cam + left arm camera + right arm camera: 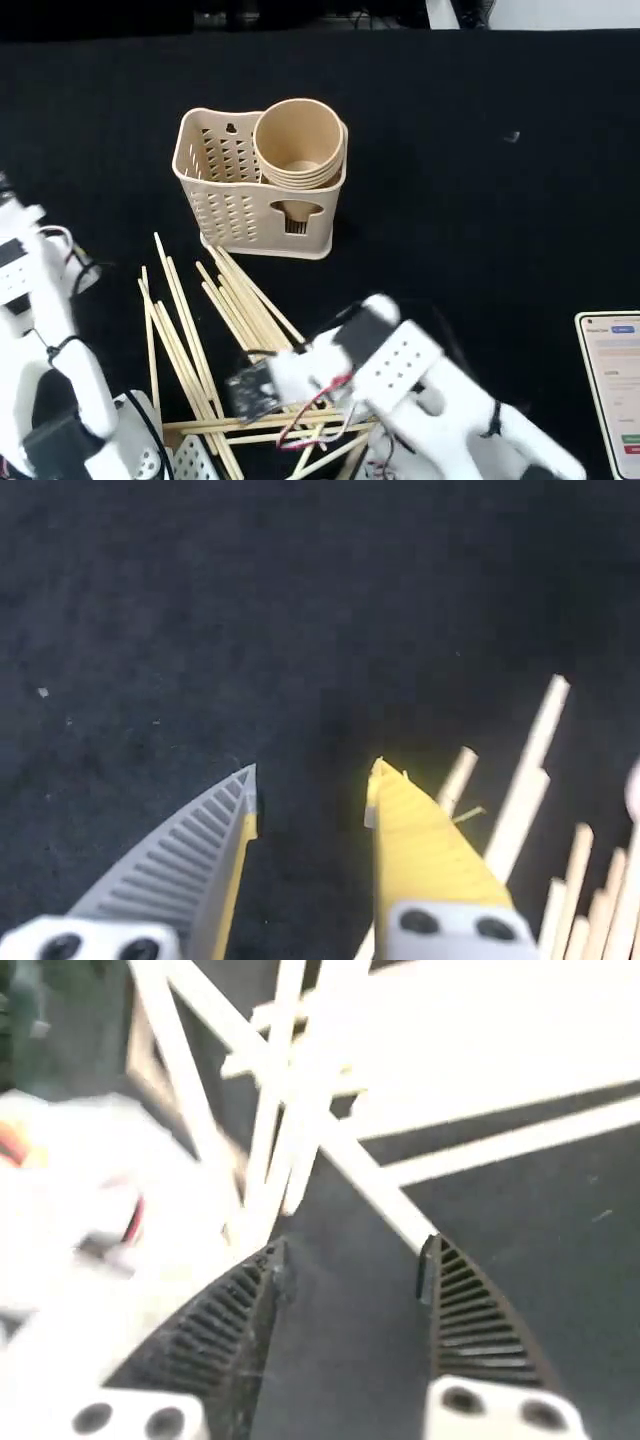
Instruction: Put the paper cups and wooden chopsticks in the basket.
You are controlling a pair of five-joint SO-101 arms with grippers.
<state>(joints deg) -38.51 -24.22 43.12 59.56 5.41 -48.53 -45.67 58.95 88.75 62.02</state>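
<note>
A beige slotted basket [225, 190] stands on the black table. A stack of paper cups [298, 140] sits upright in one of its compartments. Several wooden chopsticks [200, 320] lie scattered and crossed in front of the basket. My right arm [400, 370] hangs over the near end of that pile. Its gripper [352, 1250] is open just above crossed chopsticks [300, 1110], with nothing between the fingers. My left arm [50, 380] is at the near left. Its gripper [314, 775] is open over bare cloth, with chopstick ends [525, 780] beside it.
A phone [610, 380] with a lit screen lies at the table's right edge. Black cloth covers the whole table [480, 200]. Wires trail from the right arm's wrist over the chopstick pile.
</note>
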